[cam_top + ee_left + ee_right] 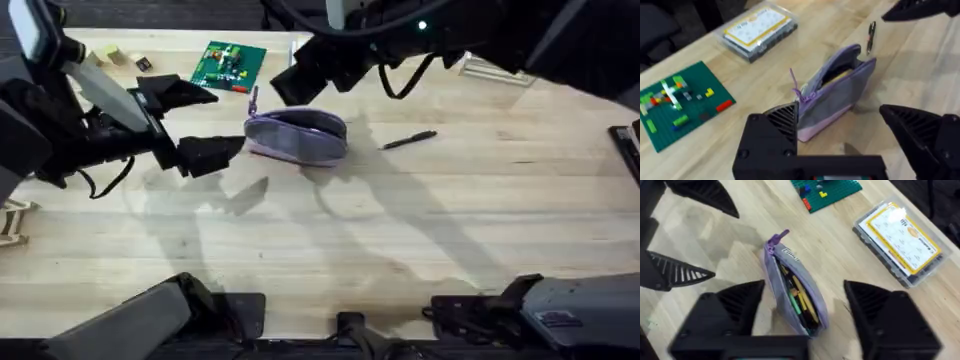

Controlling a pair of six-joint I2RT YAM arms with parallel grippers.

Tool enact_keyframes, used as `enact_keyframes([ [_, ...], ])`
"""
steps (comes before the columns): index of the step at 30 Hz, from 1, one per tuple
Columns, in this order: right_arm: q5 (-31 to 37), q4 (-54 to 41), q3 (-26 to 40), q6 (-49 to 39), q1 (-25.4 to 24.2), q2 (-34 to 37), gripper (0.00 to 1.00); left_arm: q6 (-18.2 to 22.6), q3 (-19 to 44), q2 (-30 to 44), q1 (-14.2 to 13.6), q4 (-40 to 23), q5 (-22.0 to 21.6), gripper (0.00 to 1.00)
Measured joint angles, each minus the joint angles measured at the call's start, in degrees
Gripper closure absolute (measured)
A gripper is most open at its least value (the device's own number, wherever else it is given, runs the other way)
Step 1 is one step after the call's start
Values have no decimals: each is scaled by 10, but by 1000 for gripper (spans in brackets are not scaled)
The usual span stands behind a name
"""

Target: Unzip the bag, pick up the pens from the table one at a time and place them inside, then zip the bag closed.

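The bag (296,135) stands upright at the table's (420,230) centre, unzipped, with pencils visible inside from the right wrist view. One pen (409,140) lies well apart at the bag's 3 o'clock, nothing between them. The left gripper (196,122) sits at the bag's 9 o'clock, jaws spread wide, empty. The right gripper (807,317) hovers above the bag, jaws wide, holding nothing. A green brick plate (229,64) lies at the bag's 11 o'clock; a clear parts box (760,31) rests beyond the bag.
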Motion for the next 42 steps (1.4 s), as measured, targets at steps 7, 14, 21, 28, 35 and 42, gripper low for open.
enact_keyframes([
  [7, 6, 1, 0, -2, -3, 0, 951, 0, 0, 0, 0, -8, -18, 7],
  [14, 8, -1, 0, -4, -4, 0, 970, 0, 0, 0, 0, -8, -22, 7],
  [21, 8, -21, 2, -17, -4, 33, 970, 0, 0, 0, 0, -9, -22, 8],
  [28, 8, -43, 2, -87, -4, 77, 972, 0, 0, 0, 0, -10, -22, 7],
  [35, -18, -55, 2, -171, -4, 82, 971, 0, 0, 0, 0, -10, -22, 7],
  [42, -36, -51, 2, -225, -4, 99, 971, 0, 0, 0, 0, -12, -22, 7],
])
